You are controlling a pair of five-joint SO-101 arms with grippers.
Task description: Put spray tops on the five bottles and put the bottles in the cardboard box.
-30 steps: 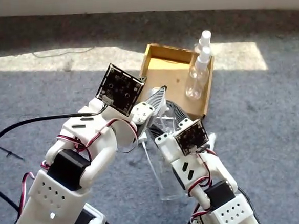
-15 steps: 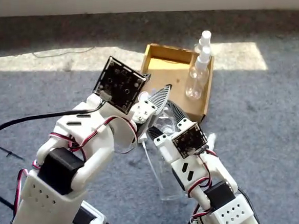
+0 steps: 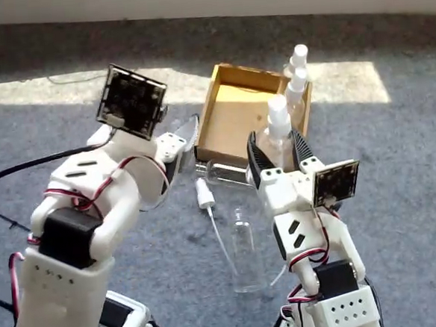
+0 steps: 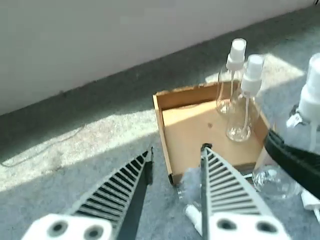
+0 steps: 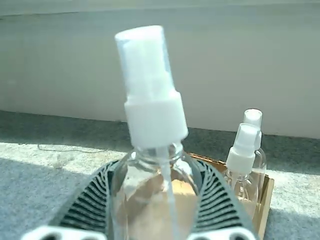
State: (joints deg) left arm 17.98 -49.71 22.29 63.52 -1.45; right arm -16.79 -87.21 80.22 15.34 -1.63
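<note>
My right gripper [image 3: 278, 143] is shut on a clear bottle [image 3: 277, 150] that carries a white spray top [image 3: 278, 111]. It holds the bottle upright at the near edge of the cardboard box [image 3: 233, 114]. In the right wrist view the bottle [image 5: 152, 200] stands between the ribbed fingers [image 5: 90, 205]. Two topped bottles [image 3: 293, 80] stand in the box's far right corner. My left gripper [image 3: 185, 136] is open, holding nothing, just left of the box [image 4: 200, 125]. The two boxed bottles [image 4: 239, 85] also appear in the left wrist view.
On the grey carpet lie a bare bottle [image 3: 222, 171] right in front of the box, a loose spray top [image 3: 203, 193] with its tube, and another bare bottle [image 3: 244, 251] nearer the arm bases. Sunlight falls across the far carpet by the wall.
The left gripper drew back to the left. The right gripper lifted the topped bottle and turned it upright, closer to the box.
</note>
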